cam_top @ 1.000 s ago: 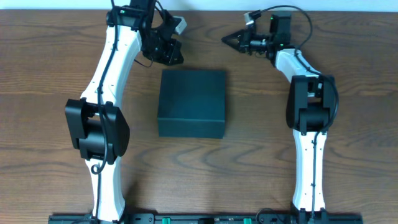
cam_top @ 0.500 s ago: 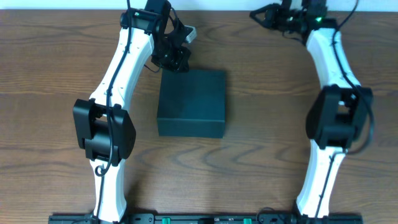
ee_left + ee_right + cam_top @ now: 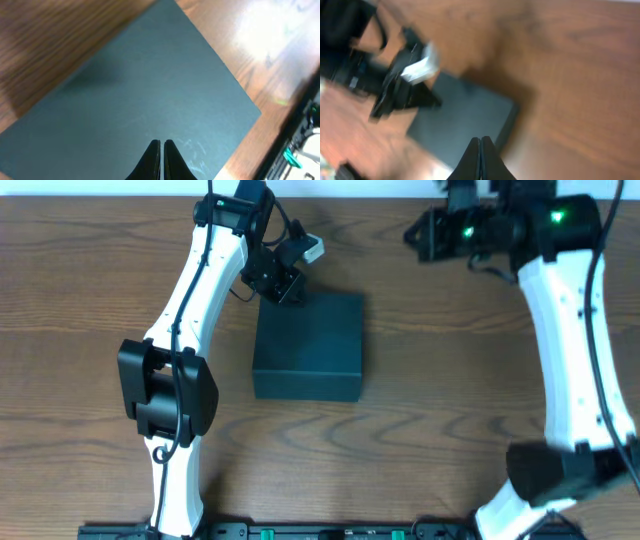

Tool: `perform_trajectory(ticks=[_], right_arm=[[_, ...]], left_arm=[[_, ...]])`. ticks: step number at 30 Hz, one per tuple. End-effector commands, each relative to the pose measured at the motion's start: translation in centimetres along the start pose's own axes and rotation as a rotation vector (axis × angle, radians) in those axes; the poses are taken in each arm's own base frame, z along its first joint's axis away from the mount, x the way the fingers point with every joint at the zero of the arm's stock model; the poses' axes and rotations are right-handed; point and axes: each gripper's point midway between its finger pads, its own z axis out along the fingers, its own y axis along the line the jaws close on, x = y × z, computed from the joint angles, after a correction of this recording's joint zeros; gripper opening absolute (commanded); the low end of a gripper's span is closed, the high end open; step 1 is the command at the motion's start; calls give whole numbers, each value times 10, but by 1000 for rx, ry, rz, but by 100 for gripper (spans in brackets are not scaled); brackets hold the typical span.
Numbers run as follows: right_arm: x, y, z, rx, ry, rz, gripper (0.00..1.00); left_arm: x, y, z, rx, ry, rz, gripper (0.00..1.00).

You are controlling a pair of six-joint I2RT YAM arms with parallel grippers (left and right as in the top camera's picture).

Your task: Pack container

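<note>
The counter is brown wood with a strong horizontal grain. A pale strip runs along its far edge. Along the near edge lies a black rail with small green parts. In the left wrist view a patch of glare whitens the wood to the right of the tool. No brand, label or writing can be read anywhere.

The box is a plain, matte, dark green-black rectangle, lid shut flat, with a lower front face showing from overhead. Close up, its lid carries a few faint pale scuffs just ahead of the tips.

The left tool is clenched, its two black fingers pressed together with nothing between them. The box lies directly under and ahead of it, and the tips sit over the lid near the far left corner. Whether they touch the lid cannot be told.

The right tool is also clenched and empty. It is well apart from the box, which lies below and ahead of it in its own blurred view.
</note>
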Motion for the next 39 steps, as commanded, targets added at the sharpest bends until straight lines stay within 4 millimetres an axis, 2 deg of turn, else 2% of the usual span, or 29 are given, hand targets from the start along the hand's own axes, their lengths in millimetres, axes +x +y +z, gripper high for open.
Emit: perform_trajectory(ticks=[1,6,10,14,20,23,31,35,39], right_arm=[[17,19,-22,109,16,-75,2],[55,43,-39,199,93,-78,2],[81,60,-34,195,158,-123,2],[120,67,3,184,267,-123,2],[190,51,71,212,411,-60,2],[217,47,98,210,432,-29,2],[259,58,152,160,375,-41,2],[275,39,166,258,313,71,2],[277,36,176,253,267,107,2]], left_arm=[[12,-8,9,72,20,58,6],[37,-18,33,197,60,38,6],[49,-19,49,251,62,6,6],[56,-15,56,239,82,3,6],[61,-1,63,138,132,-15,6],[66,9,68,84,157,-34,6],[84,16,85,79,188,-56,6],[86,19,85,63,196,-54,6],[86,19,85,63,196,-54,6]])
